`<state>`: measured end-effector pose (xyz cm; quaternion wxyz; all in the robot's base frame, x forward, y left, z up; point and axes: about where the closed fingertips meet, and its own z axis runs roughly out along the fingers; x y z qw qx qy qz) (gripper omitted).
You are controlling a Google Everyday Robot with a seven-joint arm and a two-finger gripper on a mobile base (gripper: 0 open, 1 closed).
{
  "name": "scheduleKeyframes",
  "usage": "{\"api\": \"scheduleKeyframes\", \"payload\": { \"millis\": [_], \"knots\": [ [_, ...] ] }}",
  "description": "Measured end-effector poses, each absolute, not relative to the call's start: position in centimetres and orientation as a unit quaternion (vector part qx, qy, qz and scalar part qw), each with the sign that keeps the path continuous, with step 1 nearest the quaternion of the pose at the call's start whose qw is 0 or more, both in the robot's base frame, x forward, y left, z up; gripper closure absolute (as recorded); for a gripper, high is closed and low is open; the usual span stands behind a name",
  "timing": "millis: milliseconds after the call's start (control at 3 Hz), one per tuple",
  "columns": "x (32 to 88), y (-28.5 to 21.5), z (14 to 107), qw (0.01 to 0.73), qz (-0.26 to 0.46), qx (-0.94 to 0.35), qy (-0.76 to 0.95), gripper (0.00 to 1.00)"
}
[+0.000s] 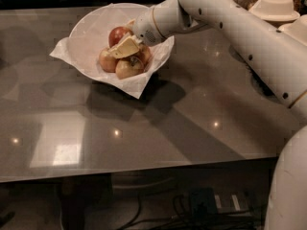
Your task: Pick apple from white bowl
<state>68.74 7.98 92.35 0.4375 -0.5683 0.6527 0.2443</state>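
The white bowl (pixel 91 32), lined with white paper whose corners stick out over the rim, stands on the far left part of the table. Several reddish-yellow apples (pixel 127 67) are piled in its right half. One redder apple (pixel 116 34) sits at the back of the pile. My gripper (pixel 125 46) reaches in from the right and lies on top of the pile, between the red apple and the front ones. The white arm (pixel 230 23) rises briefly, then runs down to the right.
The glossy grey-brown table (pixel 192 123) has its front edge near the bottom of the view. Stacked beige plates (pixel 276 6) stand at the back right, with another pale dish (pixel 295 28) beside them. Cables lie on the floor under the table.
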Motion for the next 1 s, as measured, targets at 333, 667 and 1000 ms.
{"api": "scheduleKeyframes", "payload": {
  "millis": [333, 667, 1000],
  "knots": [
    [67.8, 6.5, 94.6, 0.459, 0.237, -0.567, 0.641, 1.00],
    [66.1, 3.7, 97.1, 0.474, 0.226, -0.573, 0.630, 1.00],
    [63.7, 0.5, 99.5, 0.475, 0.208, -0.582, 0.626, 1.00]
  ]
}}
